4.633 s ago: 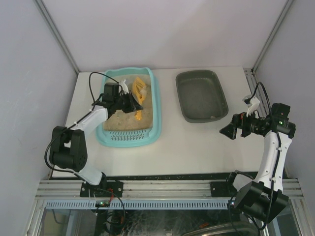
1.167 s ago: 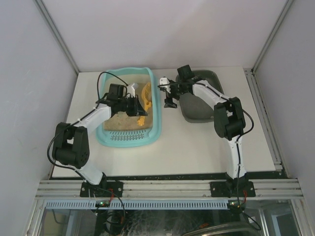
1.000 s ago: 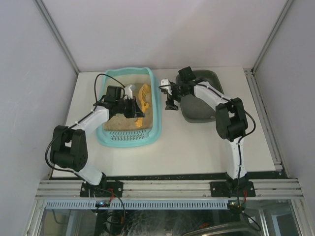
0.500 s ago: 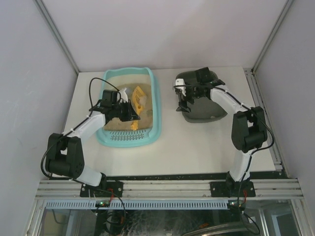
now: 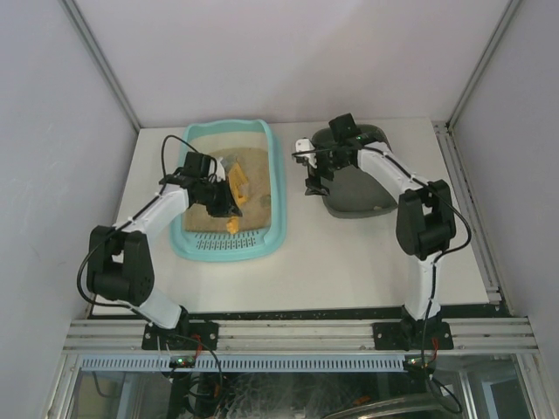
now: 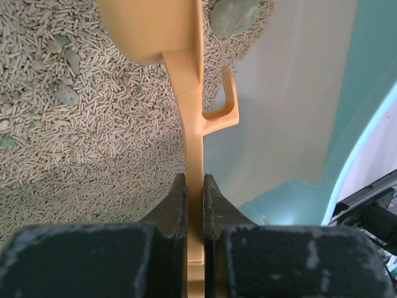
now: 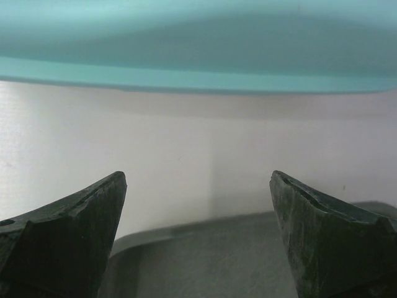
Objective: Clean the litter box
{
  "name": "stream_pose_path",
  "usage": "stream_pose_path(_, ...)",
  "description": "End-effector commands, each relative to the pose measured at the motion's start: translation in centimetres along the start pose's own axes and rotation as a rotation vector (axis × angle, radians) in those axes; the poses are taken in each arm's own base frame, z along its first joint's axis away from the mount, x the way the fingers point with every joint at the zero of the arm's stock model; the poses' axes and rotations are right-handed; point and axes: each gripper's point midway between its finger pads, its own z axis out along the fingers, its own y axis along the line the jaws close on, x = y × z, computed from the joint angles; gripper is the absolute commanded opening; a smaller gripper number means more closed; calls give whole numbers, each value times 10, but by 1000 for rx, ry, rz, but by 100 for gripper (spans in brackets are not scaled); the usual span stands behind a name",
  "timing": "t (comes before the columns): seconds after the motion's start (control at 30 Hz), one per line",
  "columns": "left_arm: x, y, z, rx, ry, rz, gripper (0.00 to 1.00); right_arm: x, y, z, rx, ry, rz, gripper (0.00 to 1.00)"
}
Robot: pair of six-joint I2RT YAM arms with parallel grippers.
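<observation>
White worktop (image 5: 349,253) carries the teal litter box (image 5: 279,202) left of centre. Left fingers (image 6: 175,202) pinch the orange scoop (image 6: 186,99) by its handle, inside the box above pellet litter (image 6: 93,143) with greenish clumps (image 6: 234,15). Right fingers (image 7: 68,230) stand spread wide at the dark grey tray (image 5: 360,196) rim, facing the box's wall.

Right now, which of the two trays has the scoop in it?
The teal litter box, not the grey tray; the left gripper holds the scoop there.
</observation>
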Motion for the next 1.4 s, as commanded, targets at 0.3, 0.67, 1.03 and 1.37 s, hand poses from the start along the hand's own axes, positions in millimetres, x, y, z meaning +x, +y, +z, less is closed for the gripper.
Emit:
stream_pose_path(0.3,7,-35,11,111,220,55,0,7,8,25,-106,95,0,100)
stream_pose_path(0.67,27,-33,-17,-6,260,66,0,9,38,33,-208,132,22,100)
stream_pose_path(1.03,39,-21,-30,-114,311,28,0,15,43,32,-225,153,51,100)
stream_pose_path(1.37,54,-39,-6,-56,446,-6,0,8,30,36,-232,154,81,100)
